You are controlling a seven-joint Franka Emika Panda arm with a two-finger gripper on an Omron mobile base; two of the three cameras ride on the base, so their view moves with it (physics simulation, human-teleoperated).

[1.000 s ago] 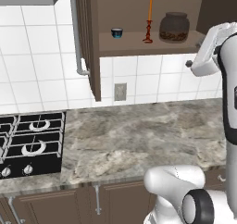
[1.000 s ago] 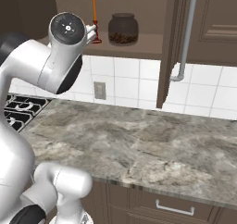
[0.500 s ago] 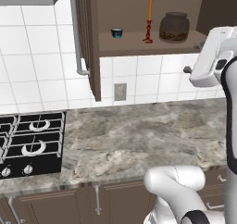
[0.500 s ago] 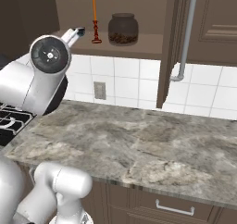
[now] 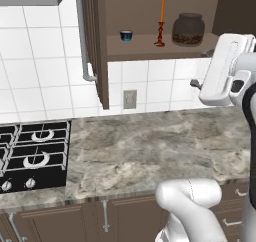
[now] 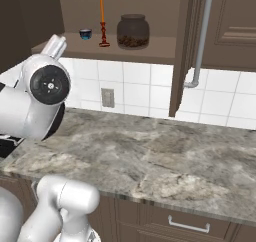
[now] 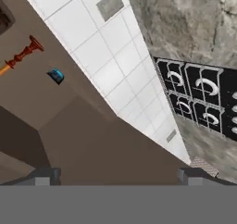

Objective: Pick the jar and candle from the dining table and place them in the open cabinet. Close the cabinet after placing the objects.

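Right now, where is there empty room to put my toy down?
The marble counter is bare from the gas hob rightwards, below the wall socket. On the cabinet shelf, the small blue cup, candle and jar crowd the back; only its front strip and the patches beside the cup and the jar are bare.

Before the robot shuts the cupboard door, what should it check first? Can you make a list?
1. Round dark-glass jar with brown lumps on the cabinet shelf: ok.
2. Thin orange candle on its dark red base upright beside the jar: ok.
3. Small dark blue cup sits back from the shelf edge: ok.
4. Gripper open and holding nothing: ok.
5. Dark brown wooden cabinet door swung open, long silver bar handle not yet grasped: not ok.
6. Door's swing free of the white arm: cannot tell.
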